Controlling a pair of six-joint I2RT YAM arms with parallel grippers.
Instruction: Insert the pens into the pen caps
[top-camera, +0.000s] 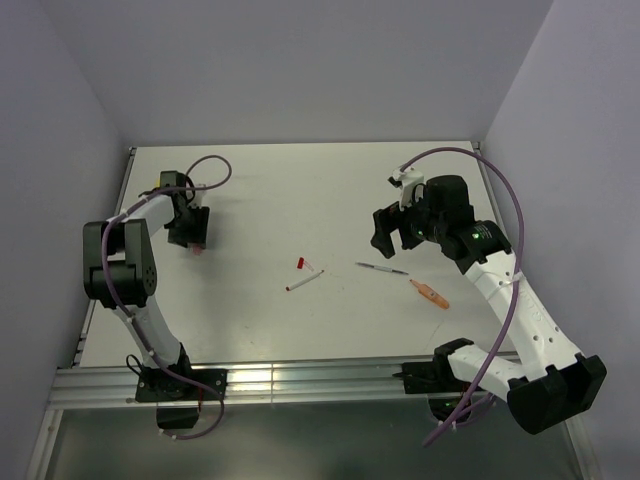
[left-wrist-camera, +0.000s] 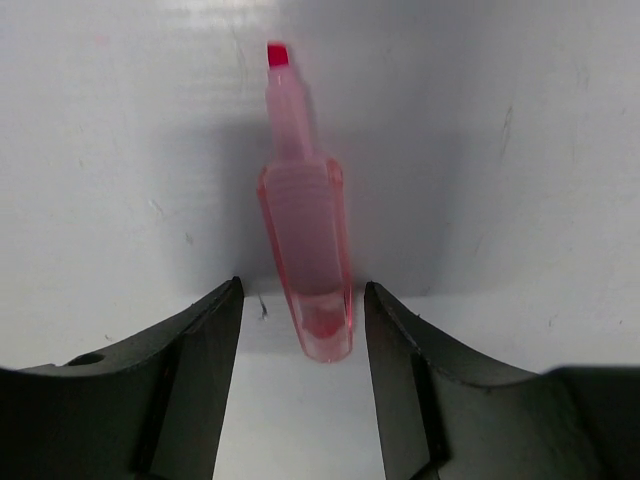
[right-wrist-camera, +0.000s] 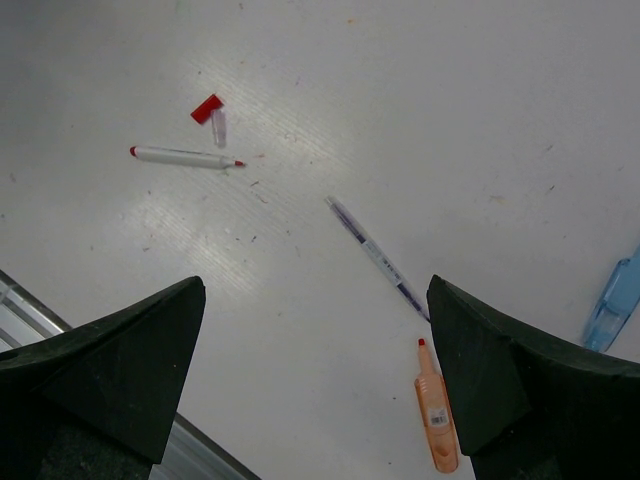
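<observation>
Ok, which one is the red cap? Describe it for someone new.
Look at the middle of the white table. The red cap lies just past the thin white pen, on its far side. It is the shortest piece there and the only all-red one.

White tbl (top-camera: 300, 190) (scuffed), prob. alu rail (top-camera: 300, 381).

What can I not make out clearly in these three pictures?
Top view: the pink pen is mostly hidden under the left pincer.
Right wrist view: the blue pen is cut off by the right edge.
Right wrist view: the clear piece beside the red cap is too small to identify.
</observation>
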